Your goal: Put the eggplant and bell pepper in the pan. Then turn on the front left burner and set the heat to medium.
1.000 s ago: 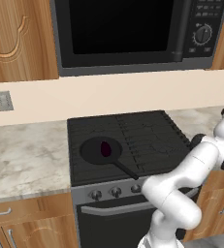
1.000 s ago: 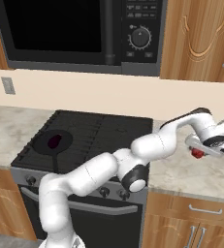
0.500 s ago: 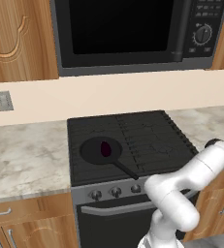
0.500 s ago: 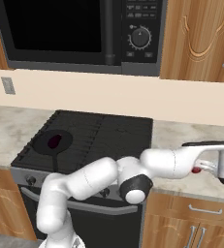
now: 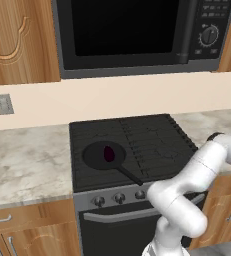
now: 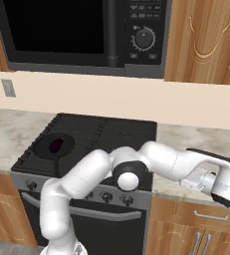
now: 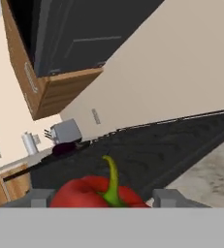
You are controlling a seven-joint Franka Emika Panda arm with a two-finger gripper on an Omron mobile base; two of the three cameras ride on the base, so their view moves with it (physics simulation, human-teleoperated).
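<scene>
Hand view shows the gripper (image 7: 104, 199) clamped on the bell pepper (image 7: 96, 193), out right of the stove. The eggplant (image 5: 108, 153) already lies in the pan (image 5: 93, 159). Carry the pepper left, level, and release it low over the pan.

1. A black microwave (image 5: 137, 35) is built in above the range, with a round dial (image 6: 144, 38) on its control panel.
2. Wooden wall cabinets (image 5: 19, 40) flank it on both sides.
3. A plain cream backsplash (image 5: 127, 97) runs behind, with a grey wall outlet (image 5: 4, 104) toward its left end.
4. Marbled stone counters (image 5: 27, 160) lie on either side of the dark cooktop (image 5: 147, 140).
5. Wooden drawers with metal handles (image 6: 206, 215) sit beneath the counter's front edge.
</scene>
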